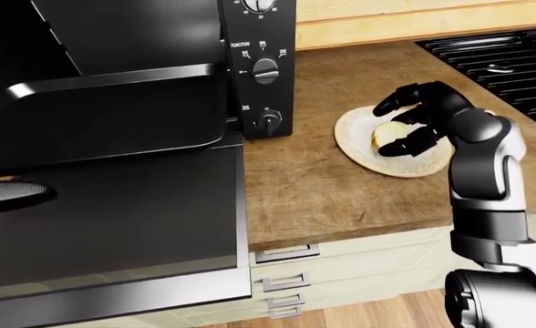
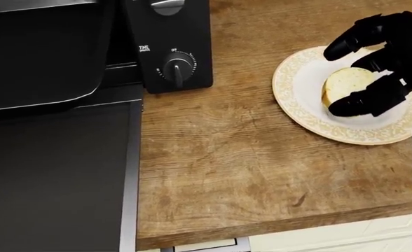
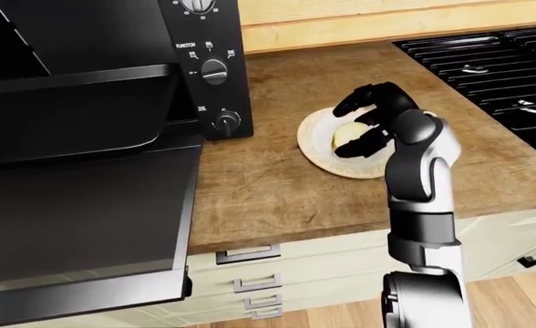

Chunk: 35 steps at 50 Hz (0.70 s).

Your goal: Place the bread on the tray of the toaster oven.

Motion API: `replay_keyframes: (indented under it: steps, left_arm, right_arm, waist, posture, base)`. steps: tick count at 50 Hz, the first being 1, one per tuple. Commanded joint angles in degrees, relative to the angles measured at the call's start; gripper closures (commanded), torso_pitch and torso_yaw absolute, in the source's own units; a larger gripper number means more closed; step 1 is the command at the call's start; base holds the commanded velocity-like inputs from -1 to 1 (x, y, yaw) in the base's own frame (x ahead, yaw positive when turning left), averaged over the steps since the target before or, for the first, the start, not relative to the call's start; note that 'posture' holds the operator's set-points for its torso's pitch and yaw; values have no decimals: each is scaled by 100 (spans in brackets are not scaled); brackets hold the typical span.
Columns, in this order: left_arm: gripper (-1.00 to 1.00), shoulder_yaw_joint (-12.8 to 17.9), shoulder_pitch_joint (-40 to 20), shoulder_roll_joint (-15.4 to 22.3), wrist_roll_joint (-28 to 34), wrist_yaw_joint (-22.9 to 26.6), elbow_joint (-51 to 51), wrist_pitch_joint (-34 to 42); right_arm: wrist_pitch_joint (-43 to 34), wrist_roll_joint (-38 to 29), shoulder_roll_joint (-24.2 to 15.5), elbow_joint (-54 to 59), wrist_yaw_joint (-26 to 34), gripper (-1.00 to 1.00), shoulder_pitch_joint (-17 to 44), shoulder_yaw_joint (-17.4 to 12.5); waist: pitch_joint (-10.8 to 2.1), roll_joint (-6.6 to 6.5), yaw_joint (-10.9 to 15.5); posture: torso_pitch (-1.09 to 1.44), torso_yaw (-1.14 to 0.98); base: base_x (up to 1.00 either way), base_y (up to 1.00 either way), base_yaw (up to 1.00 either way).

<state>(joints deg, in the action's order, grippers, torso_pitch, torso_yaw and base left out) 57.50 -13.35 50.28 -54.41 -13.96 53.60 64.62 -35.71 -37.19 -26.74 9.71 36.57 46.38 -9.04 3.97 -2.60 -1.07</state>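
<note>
Simply pale, round, crusty bread

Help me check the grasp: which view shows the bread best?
The head view: it looks down on the bread, large on the plate, with the right hand fingers curled around it. The left-eye and right-eye views show it small, mostly hidden behind the fingers.

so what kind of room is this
Most likely a kitchen: a wooden counter over cream drawers, a black toaster oven with its door down, and a gas stove at the right-eye view's right. A plate of bread sits under the right hand.
</note>
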Motion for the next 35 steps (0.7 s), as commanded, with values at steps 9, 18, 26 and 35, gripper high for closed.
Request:
replay_keyframes:
  steps: [9, 18, 26, 35]
  left_arm:
    - [-100, 229, 38, 28, 131, 99, 55, -166]
    - [-100, 175, -29, 33, 160, 87, 43, -145]
    - [-100, 105, -79, 51, 104, 27, -14, -167]
    - [-100, 79, -45, 35, 72, 7, 5, -199]
  right_arm:
    - [252, 12, -140, -215, -203, 31, 490, -23]
    - [7, -96, -191, -577, 117, 47, 655, 10]
    - [-326, -257, -123, -1004, 511, 51, 927, 96]
    - [-867, -570, -1, -1850, 1113, 51, 1083, 197]
  waist:
    - [-115, -2, 3]
    - [-105, 14, 7]
    - [-93, -4, -1]
    - [-78, -17, -6]
  posture:
    - [0, 0]
    - [0, 0]
    - [0, 0]
    - [0, 0]
  base:
    - [0, 0, 0]
    - [0, 0, 0]
    - [0, 0, 0]
    - [0, 0, 0]
